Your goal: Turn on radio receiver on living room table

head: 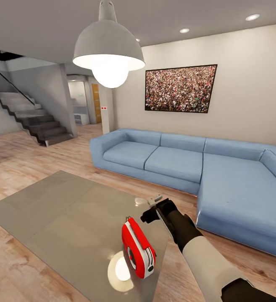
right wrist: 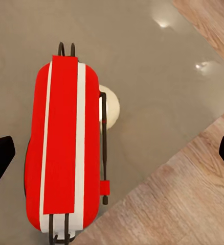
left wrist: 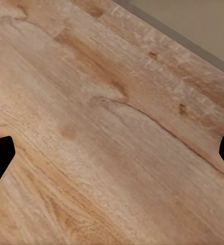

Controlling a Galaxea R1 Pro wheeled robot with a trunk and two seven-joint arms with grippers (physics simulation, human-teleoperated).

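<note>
The radio receiver [head: 138, 248], judged light, rigid and easily tipped on the glossy bench [head: 62, 209], is best pressed gently by the wide-open right hand [head: 153, 208] beside it.

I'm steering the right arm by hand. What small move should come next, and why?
Probably ease the right pincer down and toward the red radio. The radio stands on the grey table near its edge, and in the right wrist view it lies off to one side between the open fingertips, still untouched.

A home living room: blue sectional sofa [head: 205, 167], framed crowd picture [head: 180, 88], pendant lamp [head: 109, 52], staircase [head: 32, 119].
</note>
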